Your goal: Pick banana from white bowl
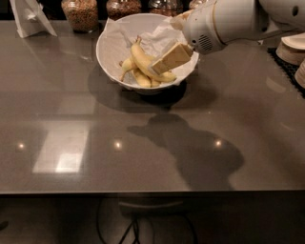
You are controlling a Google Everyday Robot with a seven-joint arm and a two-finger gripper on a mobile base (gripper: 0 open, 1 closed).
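Far L, top edge: white folded card (29, 18) standing on the grey countertop (62, 143). Next to it a glass jar (81, 13) of brown grains, a 2nd jar (124, 6) just R of that, both behind the bowl.

Ctr-top: white bowl (103, 47), lined w/ crumpled white paper (157, 35). Small bunch of bananas lies inside. The banana (142, 59) is the longest, strongly curved, stem end pointing up and back, body sweeping down toward the bowl's R-front side. Shorter pale ones sit under and L of it.

Gripper (161, 66) is inside the bowl's rim, coming in from upper R at a slant. Its beige tip sits right over the banana's mid-to-lower stretch; we can't say if it touches. We see nothing lifted. Open or closed: mostly open; whether it is closing we cannot tell.

R of bowl: white arm housing (224, 21) above the counter, its shadow (190, 152) dark on the surface in front. Far R edge: stacked white dishes (291, 47).
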